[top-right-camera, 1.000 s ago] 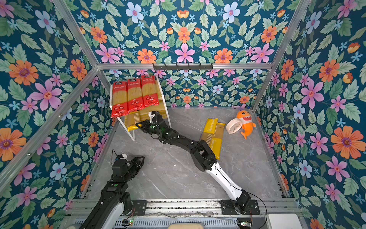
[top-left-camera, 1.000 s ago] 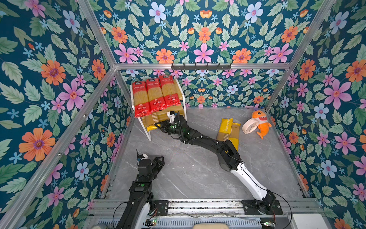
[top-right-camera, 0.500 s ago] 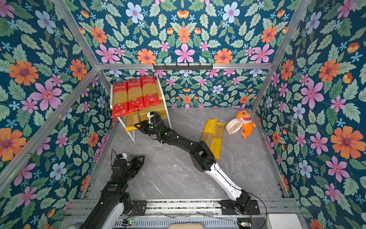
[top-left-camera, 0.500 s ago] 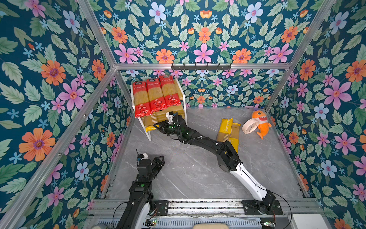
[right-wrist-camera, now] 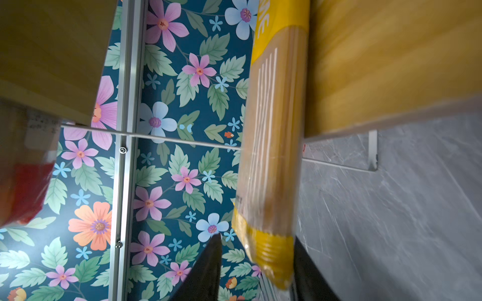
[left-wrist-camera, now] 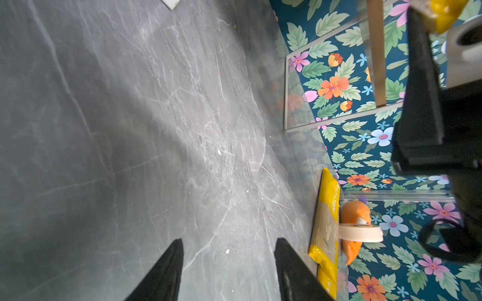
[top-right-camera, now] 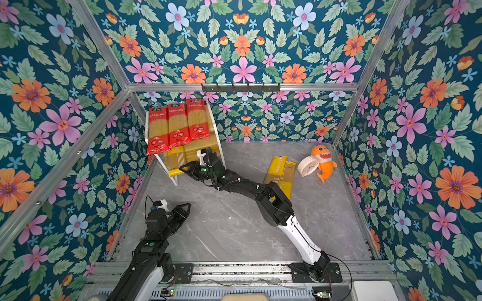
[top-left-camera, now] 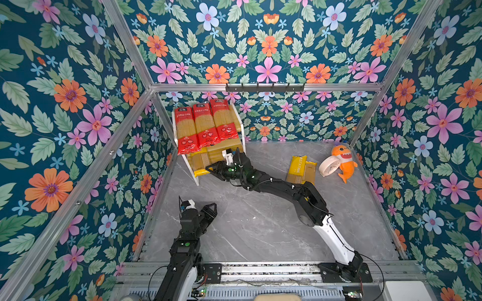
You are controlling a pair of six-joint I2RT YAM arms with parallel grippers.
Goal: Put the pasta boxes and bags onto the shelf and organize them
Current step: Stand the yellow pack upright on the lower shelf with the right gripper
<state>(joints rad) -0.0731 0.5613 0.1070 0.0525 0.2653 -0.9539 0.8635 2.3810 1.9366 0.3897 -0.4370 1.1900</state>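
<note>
Three red pasta bags [top-left-camera: 206, 125] [top-right-camera: 177, 125] lie side by side on the shelf's [top-left-camera: 229, 148] [top-right-camera: 206, 146] upper board. A yellow pasta pack [top-left-camera: 200, 163] [right-wrist-camera: 271, 143] rests on the lower board, its end sticking out over the front edge. My right gripper [top-left-camera: 212, 169] [right-wrist-camera: 257, 238] stands open around that end: one finger sits close beside it and the other is clear of it. Two more yellow packs [top-left-camera: 300, 169] [left-wrist-camera: 326, 229] lie on the floor at the right. My left gripper [top-left-camera: 206, 208] [left-wrist-camera: 229, 241] is open over bare floor with nothing in it.
An orange plush shark [top-left-camera: 344, 163] and a white round clock [top-left-camera: 330, 166] sit at the back right, next to the floor packs. A black hook rail [top-left-camera: 264, 87] runs along the back wall. Flowered walls enclose the grey marble floor [top-left-camera: 247, 229].
My right gripper's jaws have opened off the yellow pack on the lower board. The left arm has not moved.
</note>
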